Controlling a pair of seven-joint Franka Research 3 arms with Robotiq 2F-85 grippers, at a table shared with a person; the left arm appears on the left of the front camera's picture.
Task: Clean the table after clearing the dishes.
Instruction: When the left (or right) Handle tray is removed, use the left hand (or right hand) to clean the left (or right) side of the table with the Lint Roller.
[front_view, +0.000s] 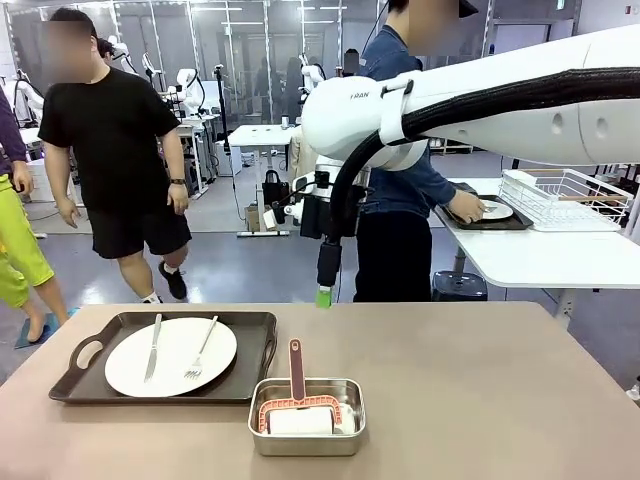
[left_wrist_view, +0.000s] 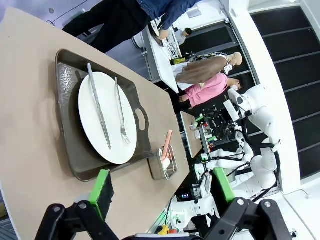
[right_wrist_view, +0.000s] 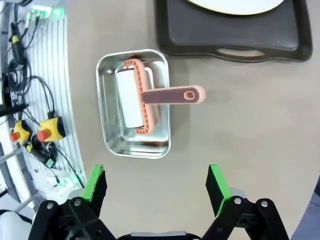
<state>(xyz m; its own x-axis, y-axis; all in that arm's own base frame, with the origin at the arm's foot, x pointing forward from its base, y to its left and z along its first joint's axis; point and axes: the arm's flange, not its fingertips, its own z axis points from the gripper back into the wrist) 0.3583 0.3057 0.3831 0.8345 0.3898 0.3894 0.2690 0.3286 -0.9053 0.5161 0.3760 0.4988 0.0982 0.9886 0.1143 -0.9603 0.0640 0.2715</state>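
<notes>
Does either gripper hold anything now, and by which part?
Nothing is held: left gripper and right gripper are open and empty; the pink-framed white roller lies in its steel pan.

The beige bench is being occupied by a dark brown handled tray and, just beside it, a steel pan.

Beige table; white plate, knife, fork on dark tray.

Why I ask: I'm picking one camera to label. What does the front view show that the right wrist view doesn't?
Front: knife and fork on the plate; a person at the white side table. Right wrist: yellow red-buttoned boxes past the table edge. Both: steel pan with roller, dark tray, table.
</notes>
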